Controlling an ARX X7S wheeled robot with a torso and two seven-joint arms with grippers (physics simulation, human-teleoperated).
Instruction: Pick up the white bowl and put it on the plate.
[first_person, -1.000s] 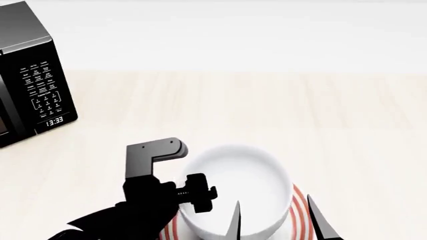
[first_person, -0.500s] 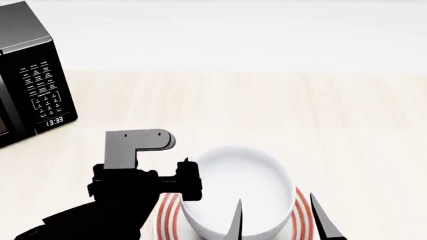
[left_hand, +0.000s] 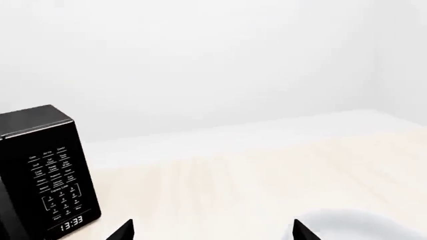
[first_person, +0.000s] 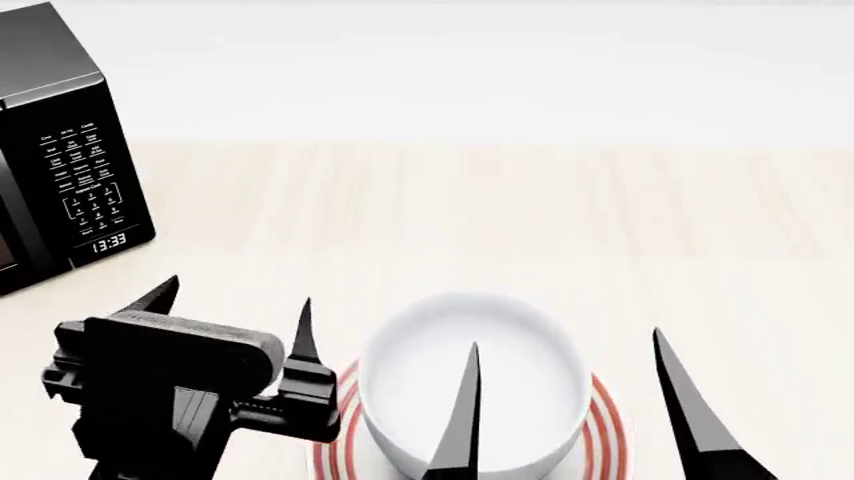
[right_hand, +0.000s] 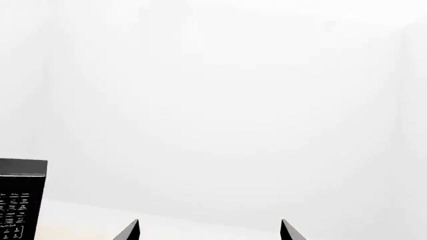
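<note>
The white bowl (first_person: 470, 388) is deep and round, with a thick rim and a smooth glossy surface, and nothing is inside it. It sits on the plate (first_person: 607, 435), a shallow white disc whose rim carries thin red rings; the plate shows only as a band at both sides of the bowl, at the near edge of the head view. A pale curved piece of the bowl (left_hand: 363, 227) also appears low in the left wrist view. The left gripper (first_person: 234, 320) is matte black and angular; its two pointed fingers stand apart with nothing between them, just beside the bowl on its left and not touching it. The right gripper (first_person: 567, 395) has also two long, dark, blade-like fingers, spread wide. One finger crosses in front of the bowl and the other is at the right of the plate, but I cannot tell if they touch anything. In each wrist view only the two fingertips are seen, well apart. The table (first_person: 534, 220) is a light wood surface with faint grain. On its far left stands a black, boxy microwave (first_person: 60, 150) with a keypad and a display showing 13:33. Behind the table the wall (right_hand: 220, 100) is plain white.
</note>
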